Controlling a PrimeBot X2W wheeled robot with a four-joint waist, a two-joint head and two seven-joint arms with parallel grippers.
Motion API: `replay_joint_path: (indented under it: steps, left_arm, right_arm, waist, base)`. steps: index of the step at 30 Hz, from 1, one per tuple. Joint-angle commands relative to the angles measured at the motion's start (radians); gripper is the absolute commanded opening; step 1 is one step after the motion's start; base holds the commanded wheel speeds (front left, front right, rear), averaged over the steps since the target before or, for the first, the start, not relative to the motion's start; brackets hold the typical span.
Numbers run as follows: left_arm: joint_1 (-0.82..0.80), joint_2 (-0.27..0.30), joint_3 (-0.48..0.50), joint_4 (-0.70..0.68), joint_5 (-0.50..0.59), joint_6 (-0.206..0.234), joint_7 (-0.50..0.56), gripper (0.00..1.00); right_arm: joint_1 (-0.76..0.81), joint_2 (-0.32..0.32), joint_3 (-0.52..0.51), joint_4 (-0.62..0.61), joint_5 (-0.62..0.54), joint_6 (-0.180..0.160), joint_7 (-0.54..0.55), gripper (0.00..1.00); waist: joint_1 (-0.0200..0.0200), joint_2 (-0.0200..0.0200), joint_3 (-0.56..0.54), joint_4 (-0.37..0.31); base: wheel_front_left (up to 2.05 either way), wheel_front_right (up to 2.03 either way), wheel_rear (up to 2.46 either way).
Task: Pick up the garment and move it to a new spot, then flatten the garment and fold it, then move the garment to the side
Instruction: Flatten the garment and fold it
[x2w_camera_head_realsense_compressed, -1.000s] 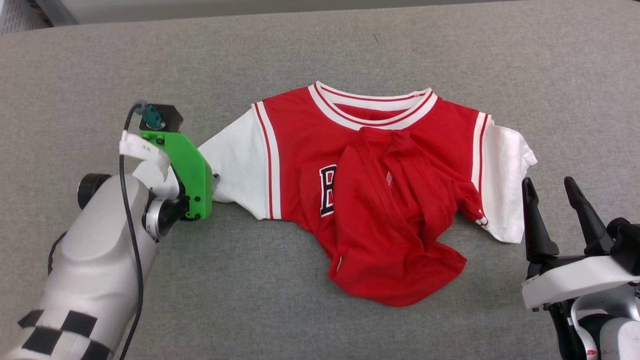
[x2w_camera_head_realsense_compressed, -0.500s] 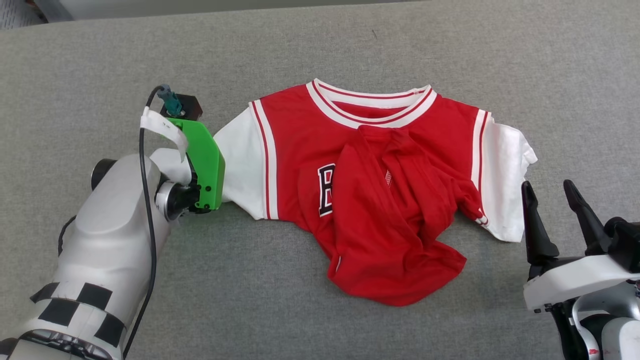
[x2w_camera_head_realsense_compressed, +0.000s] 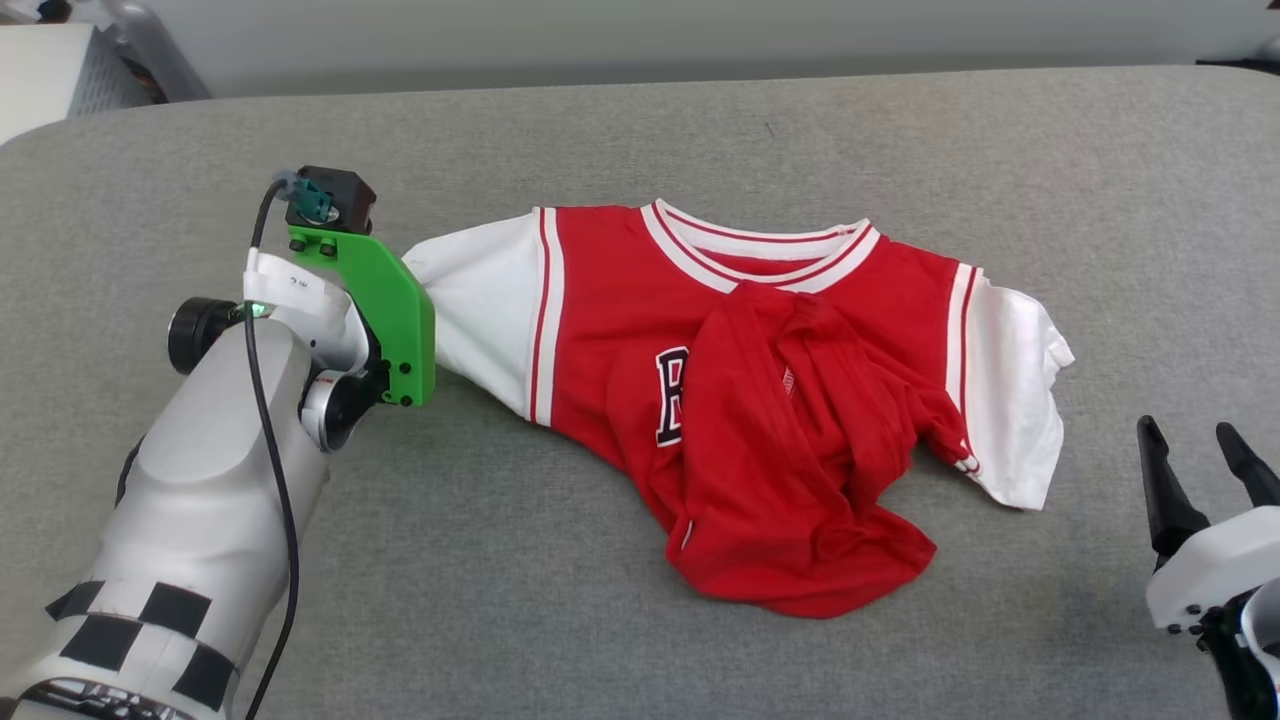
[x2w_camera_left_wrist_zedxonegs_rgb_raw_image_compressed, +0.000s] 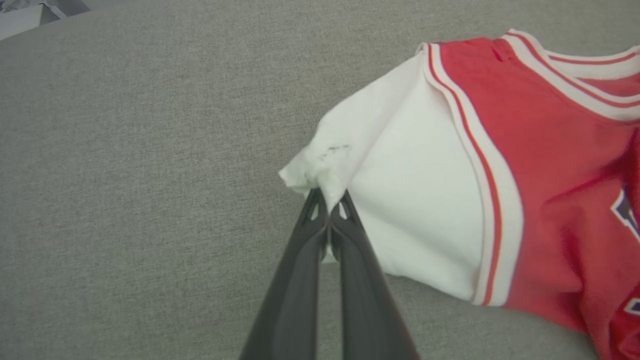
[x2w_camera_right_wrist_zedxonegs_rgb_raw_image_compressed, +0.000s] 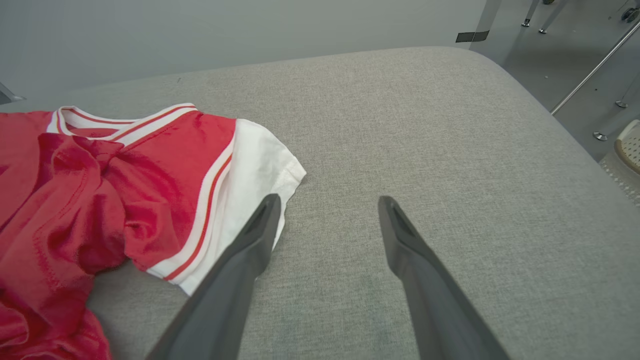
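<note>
The garment (x2w_camera_head_realsense_compressed: 760, 400), a red jersey T-shirt with white sleeves, lies on the grey table with its striped collar away from me. Its lower half is crumpled and folded up over the black print. In the left wrist view my left gripper (x2w_camera_left_wrist_zedxonegs_rgb_raw_image_compressed: 328, 197) is shut on the tip of the garment's (x2w_camera_left_wrist_zedxonegs_rgb_raw_image_compressed: 525, 125) white sleeve, which is pulled into a point. In the head view the green wrist mount (x2w_camera_head_realsense_compressed: 385, 310) hides those fingers. My right gripper (x2w_camera_head_realsense_compressed: 1187, 440) stands open at the lower right, close to the other white sleeve (x2w_camera_right_wrist_zedxonegs_rgb_raw_image_compressed: 250, 165). Nothing is between the right gripper's (x2w_camera_right_wrist_zedxonegs_rgb_raw_image_compressed: 329, 202) fingers.
The grey fabric-covered table (x2w_camera_head_realsense_compressed: 600, 130) extends well beyond the shirt on all sides. Its rounded right edge (x2w_camera_right_wrist_zedxonegs_rgb_raw_image_compressed: 550, 115) drops to a floor with metal legs. A white object (x2w_camera_head_realsense_compressed: 50, 70) stands past the far left corner.
The whole head view has shifted, so the camera moved. My left gripper has taken hold of the sleeve, which is now drawn tighter to the left. The right gripper stays open.
</note>
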Motion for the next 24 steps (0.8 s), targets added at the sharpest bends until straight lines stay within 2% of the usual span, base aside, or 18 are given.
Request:
replay_joint_path:
  steps: [1,7,16,24]
  left_arm:
    - [0.023,0.016,0.006,-0.024,0.009,0.011,-0.011,0.00]
    - [0.062,0.049,0.003,-0.174,0.015,0.044,0.003,0.00]
    - [0.092,0.051,-0.011,-0.361,0.018,0.084,0.036,0.00]
    - [0.092,0.046,-0.016,-0.430,0.017,0.097,0.037,0.00]
  right_arm:
    - [-0.031,-0.018,0.000,0.020,0.018,-0.001,0.007,1.00]
    - [-0.109,-0.104,0.045,0.158,0.118,-0.001,0.137,1.00]
    - [-0.302,-0.218,0.182,0.322,0.238,-0.001,0.369,1.00]
    - [-0.434,-0.268,0.267,0.457,0.264,-0.001,0.430,1.00]
  waist:
    - [0.0000,0.0000,-0.011,0.016]
    - [0.0000,0.0000,-0.012,0.043]
    - [0.0000,0.0000,0.040,0.097]
    - [0.0000,0.0000,0.091,0.135]
  base:
    - [0.00,0.00,0.00]
    - [0.00,0.00,0.00]
    - [0.00,0.00,0.00]
    - [0.00,0.00,0.00]
